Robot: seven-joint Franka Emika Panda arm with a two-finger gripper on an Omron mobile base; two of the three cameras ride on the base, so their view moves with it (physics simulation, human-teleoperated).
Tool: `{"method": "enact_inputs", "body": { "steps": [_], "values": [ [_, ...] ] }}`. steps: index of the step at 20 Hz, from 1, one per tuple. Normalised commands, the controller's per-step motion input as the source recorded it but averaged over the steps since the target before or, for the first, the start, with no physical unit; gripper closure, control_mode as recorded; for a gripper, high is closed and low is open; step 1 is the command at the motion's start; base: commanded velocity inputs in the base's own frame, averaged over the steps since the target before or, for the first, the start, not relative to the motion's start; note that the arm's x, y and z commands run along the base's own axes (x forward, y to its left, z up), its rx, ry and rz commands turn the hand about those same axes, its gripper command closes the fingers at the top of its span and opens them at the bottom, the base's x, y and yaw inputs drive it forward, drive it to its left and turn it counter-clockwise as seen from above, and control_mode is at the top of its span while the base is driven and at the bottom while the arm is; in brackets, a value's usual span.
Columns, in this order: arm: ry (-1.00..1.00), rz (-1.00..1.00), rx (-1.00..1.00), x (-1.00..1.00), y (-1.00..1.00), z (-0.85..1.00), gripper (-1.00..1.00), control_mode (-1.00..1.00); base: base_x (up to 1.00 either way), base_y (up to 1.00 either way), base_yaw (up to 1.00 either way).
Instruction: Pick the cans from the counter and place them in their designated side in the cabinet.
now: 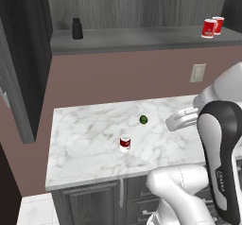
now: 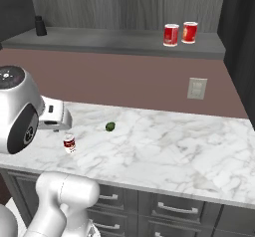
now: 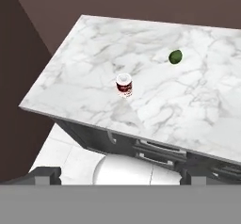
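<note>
One dark red can with white bands (image 1: 125,143) (image 2: 69,144) (image 3: 124,85) stands upright on the white marble counter (image 1: 85,139) (image 2: 174,146) (image 3: 84,63), near its front left part. Two more red cans (image 1: 208,28) (image 2: 171,35) stand side by side at the right end of the cabinet's grey shelf (image 1: 142,39) (image 2: 99,39). My gripper (image 3: 117,176) hangs high above the counter's front edge, open, with nothing between its fingers. The banded can lies well ahead of it, apart from the fingertips (image 3: 44,173).
A small green ball (image 1: 143,119) (image 2: 110,126) (image 3: 175,56) rests on the counter behind the can. On the shelf's left end stands a black bottle (image 1: 77,29) (image 2: 40,26). A wall outlet (image 1: 197,73) (image 2: 197,88) sits above the counter. Dark drawer fronts (image 2: 169,208) run below.
</note>
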Motion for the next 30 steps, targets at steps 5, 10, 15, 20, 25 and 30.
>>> {"method": "enact_inputs", "body": {
  "steps": [5, 10, 15, 20, 25, 30],
  "values": [
    [-0.02, 0.03, 0.01, 0.0, 0.34, -0.15, -1.0, -1.0, 0.0, 0.0, 0.0],
    [-0.07, 0.0, 0.0, 0.03, 0.23, -0.06, -1.0, -1.0, 0.0, 0.0, 0.0],
    [-0.01, 0.0, 0.0, 0.12, 0.05, 0.0, -1.0, -1.0, 0.0, 0.0, 0.0],
    [0.0, 0.0, 0.0, 0.23, 0.07, 0.0, -1.0, -1.0, 0.0, 0.0, 0.0],
    [0.0, 0.0, 0.0, 0.23, 0.09, -0.02, -1.0, -1.0, 0.0, 0.0, 0.0],
    [0.0, 0.0, 0.0, 0.22, 0.07, -0.13, -1.0, -1.0, 0.0, 0.0, 0.0]
  ]
}}
